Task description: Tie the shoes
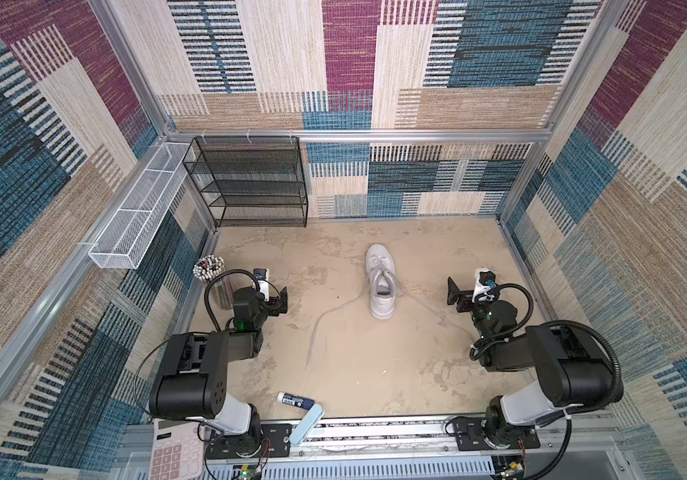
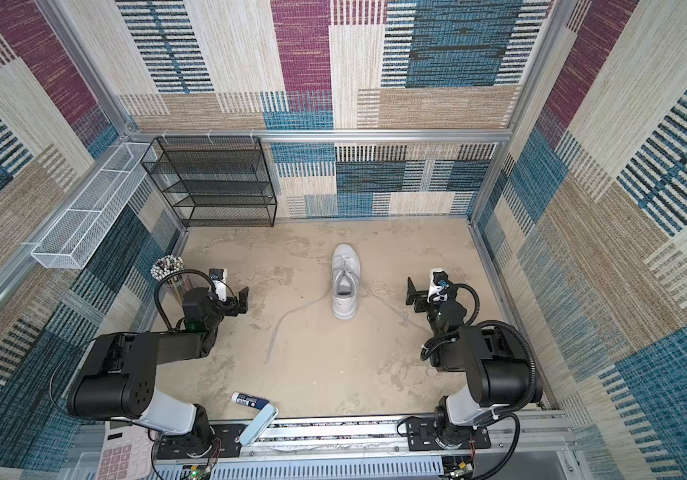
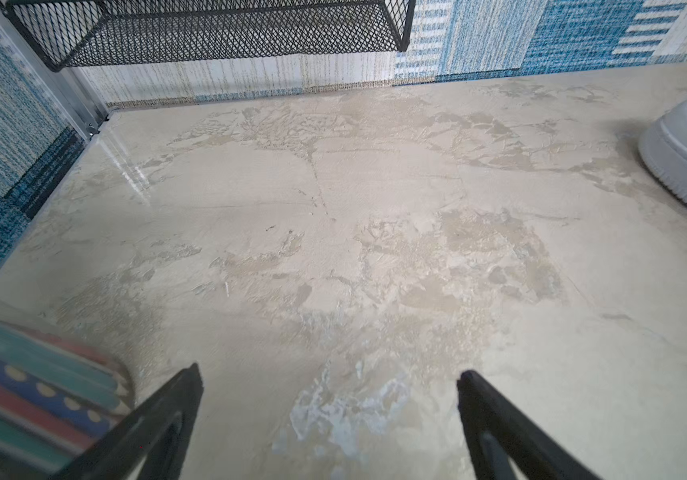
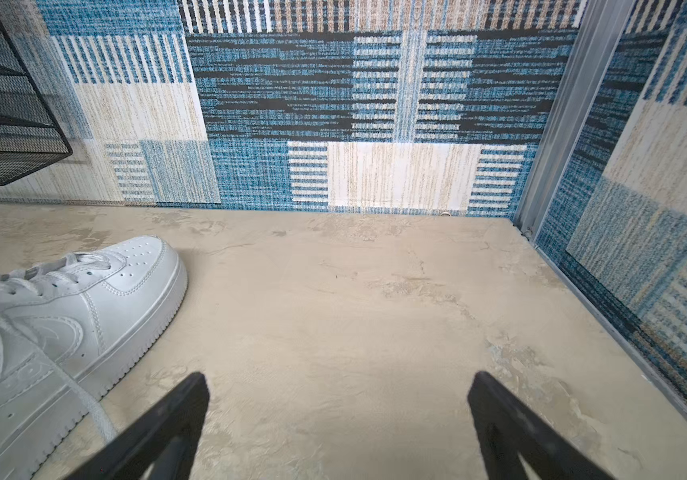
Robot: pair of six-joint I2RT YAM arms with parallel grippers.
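Mottled beige tabletop (image 1: 375, 374) had a black wire-mesh rack (image 1: 250, 183) hanging above its far-left corner. The smooth white sneaker (image 1: 381, 282) sat mid-tabletop, toe pointing away, its thin laces (image 1: 319, 322) trailing loose. Left and right jaws stood spread and empty on either side of it. A small blue-and-white tube (image 1: 295, 400) lay at the near edge.

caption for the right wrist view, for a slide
Open right hand above the mottled beige tabletop, beside an untied all-white low-top sneaker.
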